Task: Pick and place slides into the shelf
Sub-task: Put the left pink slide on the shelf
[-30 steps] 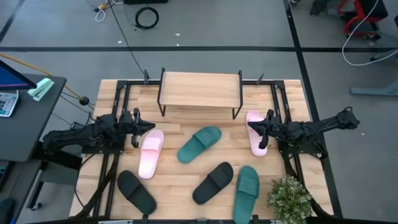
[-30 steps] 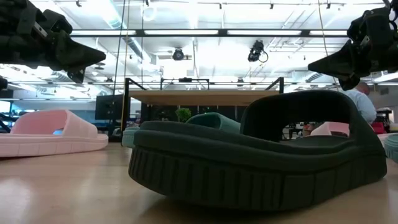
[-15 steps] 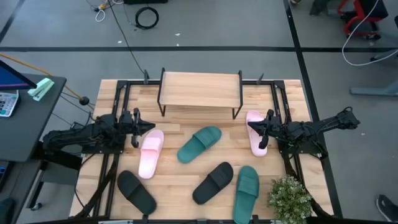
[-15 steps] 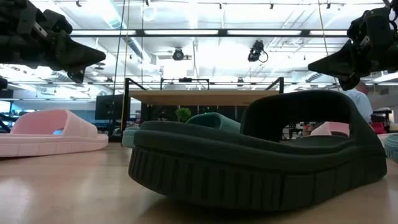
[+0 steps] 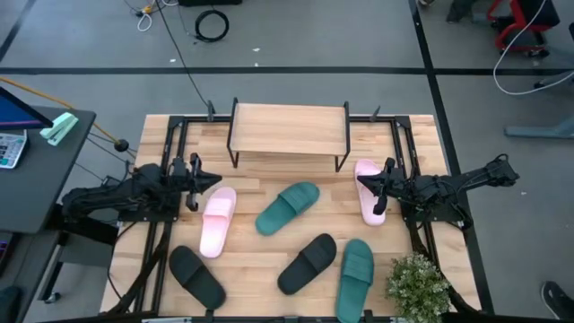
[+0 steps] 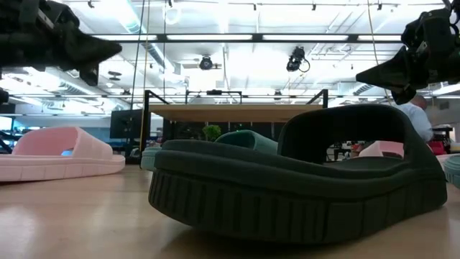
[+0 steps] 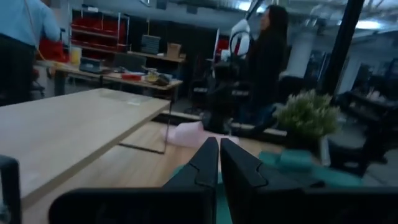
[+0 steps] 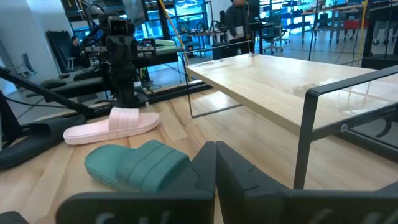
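From above, six slides lie scattered on the table [image 5: 260, 260] in front of the empty shelf [image 5: 289, 128]. The left end effector [image 5: 194, 185] hovers beside one pink slide [image 5: 217, 221], the right end effector [image 5: 372, 185] over the other pink slide [image 5: 367, 190]. Wrist views show both pressed together, holding nothing

Six slides [image 5: 287, 208] before empty shelf [image 5: 289, 129]

Six slides: two pink [image 5: 217, 221] [image 5: 368, 189], two teal [image 5: 287, 207] [image 5: 356, 267], two black [image 5: 197, 277] [image 5: 307, 264]. One shelf [image 5: 289, 129]. One plant [image 5: 418, 286].
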Robot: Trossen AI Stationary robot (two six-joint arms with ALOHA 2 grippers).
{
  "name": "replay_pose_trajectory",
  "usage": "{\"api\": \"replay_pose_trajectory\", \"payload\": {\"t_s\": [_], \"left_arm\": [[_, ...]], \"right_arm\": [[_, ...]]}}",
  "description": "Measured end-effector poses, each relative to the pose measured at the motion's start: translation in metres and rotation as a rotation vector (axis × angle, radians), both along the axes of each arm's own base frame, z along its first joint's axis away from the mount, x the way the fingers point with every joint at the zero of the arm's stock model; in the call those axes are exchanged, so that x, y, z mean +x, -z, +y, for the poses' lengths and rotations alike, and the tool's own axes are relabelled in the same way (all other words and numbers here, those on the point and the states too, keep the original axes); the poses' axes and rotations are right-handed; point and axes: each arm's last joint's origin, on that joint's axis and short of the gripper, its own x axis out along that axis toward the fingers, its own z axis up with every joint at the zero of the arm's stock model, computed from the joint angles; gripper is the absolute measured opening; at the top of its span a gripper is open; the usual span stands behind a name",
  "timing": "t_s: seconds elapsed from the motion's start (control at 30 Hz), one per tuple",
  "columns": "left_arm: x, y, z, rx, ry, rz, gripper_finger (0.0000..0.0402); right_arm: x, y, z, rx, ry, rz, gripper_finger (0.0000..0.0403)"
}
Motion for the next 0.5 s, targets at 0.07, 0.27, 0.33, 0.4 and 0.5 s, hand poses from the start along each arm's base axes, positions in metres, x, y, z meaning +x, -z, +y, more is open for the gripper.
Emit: {"api": "replay_pose_trajectory", "payload": {"t_s": [0.07, 0.27, 0.33, 0.4, 0.5], "left_arm": [[-0.002, -0.008, -0.002, -0.027, 0.043, -0.024, 0.0021], [-0.015, -0.042, -0.01, 0.145, 0.222, -0.023, 0.0023], [-0.021, -0.054, -0.009, 0.204, 0.186, 0.02, 0.0034], [-0.026, -0.066, -0.008, 0.235, 0.12, 0.089, 0.0054], [-0.027, -0.073, -0.006, 0.212, 0.076, 0.241, 0.0095]], "right_arm": [[0.0, 0.0, 0.0, 0.0, 0.0, -0.001, 0.0009], [0.0, 0.0, 0.0, 0.0, 0.0, 0.0, 0.001], [0.0, 0.0, 0.0, -0.002, 0.0, 0.001, 0.0009], [0.0, 0.0, 0.0, -0.063, -0.003, 0.027, 0.001], [0.0, -0.002, 0.0, -0.15, -0.008, 0.063, 0.0009]]}}
